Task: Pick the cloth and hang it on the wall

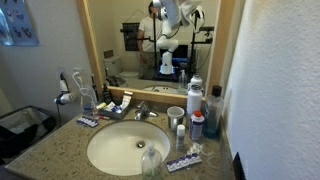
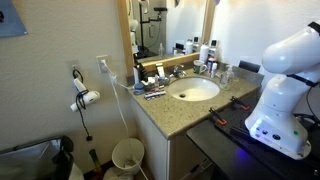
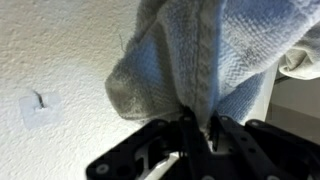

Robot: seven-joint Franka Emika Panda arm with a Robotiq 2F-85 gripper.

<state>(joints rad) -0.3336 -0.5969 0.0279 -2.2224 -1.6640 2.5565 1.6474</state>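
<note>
Two fingers pinch the bunched cloth; bare wall alongside, hook well apart.

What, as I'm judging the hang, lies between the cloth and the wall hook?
Only bare textured wall, seen in the wrist view. The cloth, pinched in the tool, hangs apart from the small hook.

Your cloth is pale blue-grey with a ribbed weave, and your claw is black against the white, stippled wall. In an exterior view, your worktop is speckled brown-grey granite around a cream sink.
</note>
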